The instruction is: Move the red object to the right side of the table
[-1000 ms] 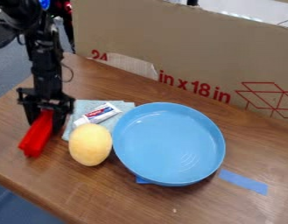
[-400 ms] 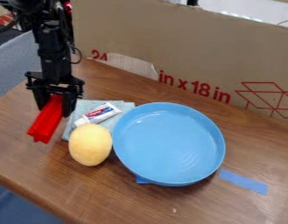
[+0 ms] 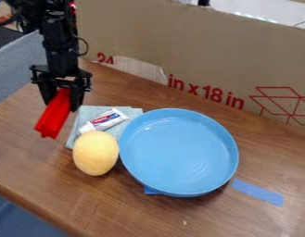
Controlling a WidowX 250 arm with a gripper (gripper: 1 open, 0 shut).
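I am lifting the gripper (image 3: 58, 93) away from the table (image 3: 31, 167): a second ago it was low over the near left part of the wood, and now it is sitting higher in the picture and a little to the right. The red object (image 3: 52, 116) is coming up with it, clamped between the jaws. Earlier its lower end was lying down by the tabletop left of the yellow fruit (image 3: 96, 153); now it is hanging tilted, above and left of that fruit, beside the cloth (image 3: 95, 115).
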